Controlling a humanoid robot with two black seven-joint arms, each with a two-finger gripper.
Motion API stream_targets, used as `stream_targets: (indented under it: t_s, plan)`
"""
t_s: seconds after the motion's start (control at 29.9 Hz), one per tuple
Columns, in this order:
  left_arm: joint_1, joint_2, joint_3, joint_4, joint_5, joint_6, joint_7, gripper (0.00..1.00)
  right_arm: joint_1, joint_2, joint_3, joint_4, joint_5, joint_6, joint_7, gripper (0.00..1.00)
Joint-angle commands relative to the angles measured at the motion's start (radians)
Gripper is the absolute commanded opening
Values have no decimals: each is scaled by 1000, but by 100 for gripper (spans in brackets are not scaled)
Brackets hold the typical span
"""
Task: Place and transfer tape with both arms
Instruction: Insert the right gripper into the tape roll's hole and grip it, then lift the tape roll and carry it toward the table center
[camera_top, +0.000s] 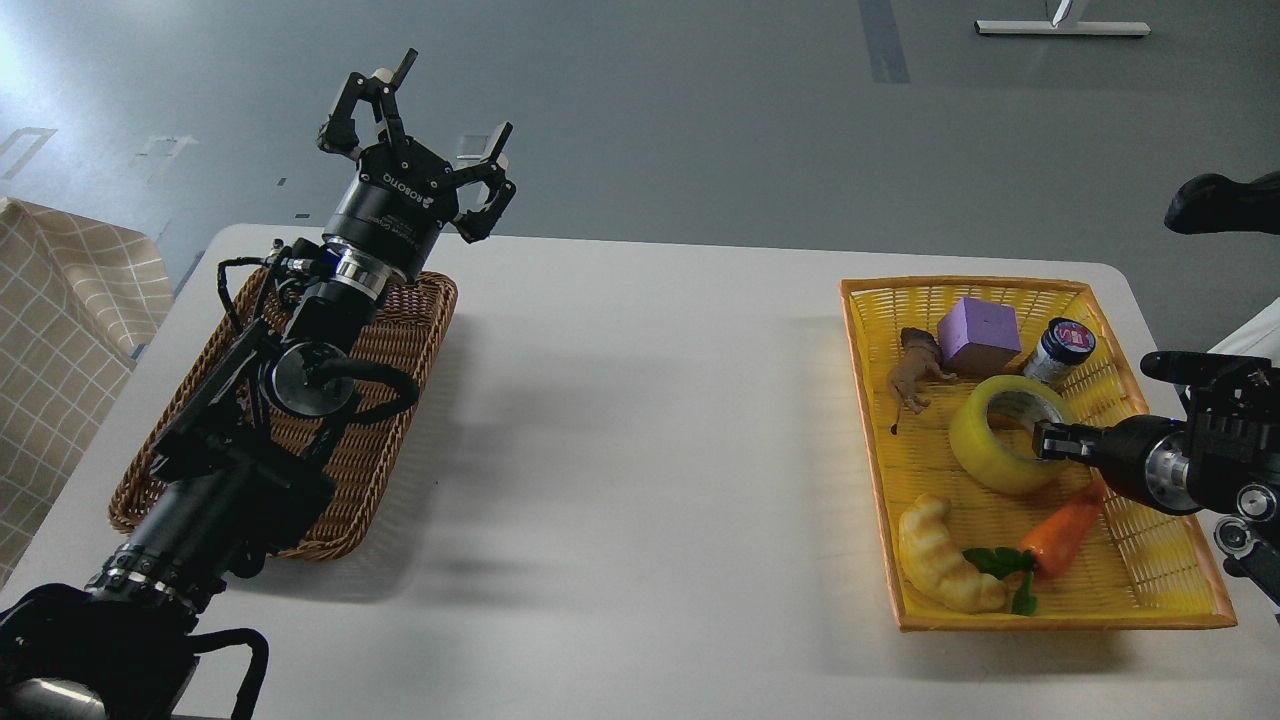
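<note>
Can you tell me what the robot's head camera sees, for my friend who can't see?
The right gripper reaches the yellow tape in a yellow basket of toys; the left gripper hangs open above a brown wicker basket.

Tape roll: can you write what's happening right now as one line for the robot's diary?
tape: in yellow basket | right claw: at tape's rim, grip unclear | left claw: open, raised over brown basket | transfer: not started

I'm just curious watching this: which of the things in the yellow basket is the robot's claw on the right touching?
The translucent yellow roll of tape. The right gripper reaches its rim; the purple cube, jar, carrot and croissant lie apart.
</note>
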Motion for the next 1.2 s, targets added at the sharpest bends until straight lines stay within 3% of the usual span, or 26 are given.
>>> stream_targets:
  t_s: [0.0, 0.17, 0.33, 0.5, 0.74, 1.17]
  plan:
    - [0, 0, 0, 0, 0, 0, 0, 98, 4, -5, 0, 2, 0, 0, 2, 0]
    - [0, 3, -1, 0, 0, 0, 0, 98, 43, -9, 3, 38, 9, 0, 3, 0]
    - [0, 2, -1, 0, -1, 0, 0, 98, 60, -87, 35, 201, 14, 0, 34, 0]
    - [0, 0, -1, -2, 0, 0, 0, 98, 70, -98, 45, 309, 54, 0, 34, 0]
    - [0, 3, -3, 0, 0, 0, 0, 98, 148, -83, 38, 344, 52, 0, 34, 0]
    - [0, -11, -1, 0, -1, 0, 0, 98, 375, 190, -208, 220, 46, 0, 32, 0]
